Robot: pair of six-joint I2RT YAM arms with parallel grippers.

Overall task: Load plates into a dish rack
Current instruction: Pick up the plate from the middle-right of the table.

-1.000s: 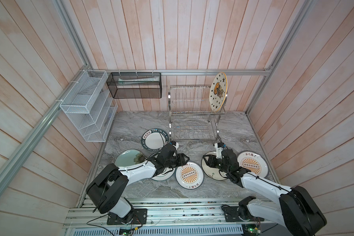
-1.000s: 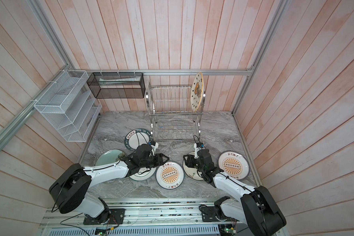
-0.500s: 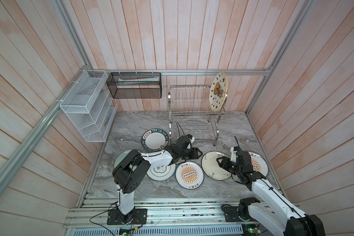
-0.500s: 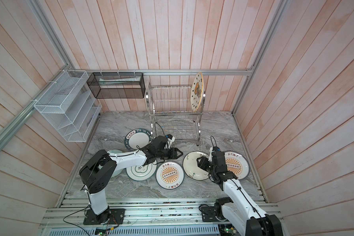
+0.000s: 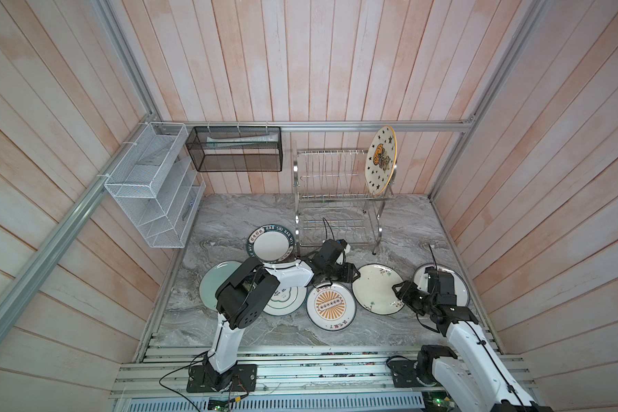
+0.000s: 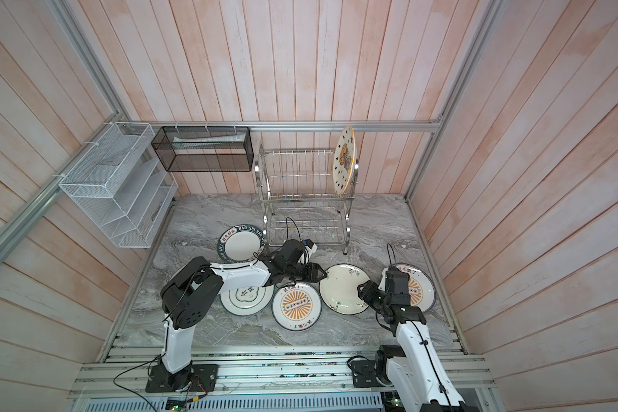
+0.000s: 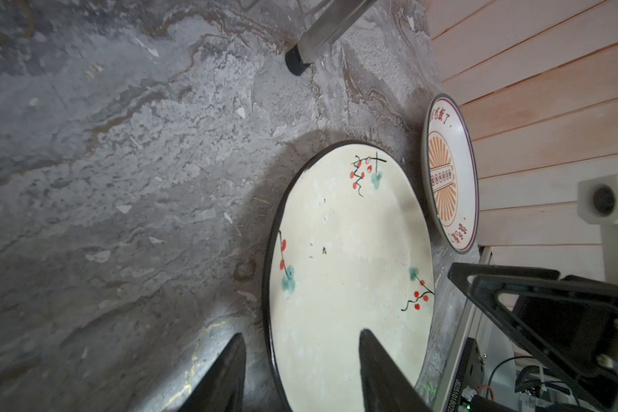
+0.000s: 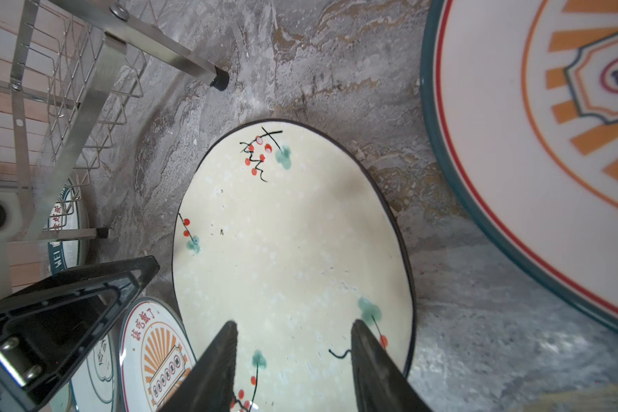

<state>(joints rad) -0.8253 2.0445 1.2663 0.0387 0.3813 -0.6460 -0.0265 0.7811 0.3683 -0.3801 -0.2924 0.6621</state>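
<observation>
— what's lying nearest?
— the cream floral plate, red berries, dark rim, is lying flat on the marble table.
— are they gripping it?
— no. the left gripper is straddling its rim, fingers apart; the right gripper is hovering over it, fingers also apart.
— further back?
— the steel dish rack is holding a black-starred plate upright on top.

A white mesh organizer hangs near a black mesh basket.
</observation>
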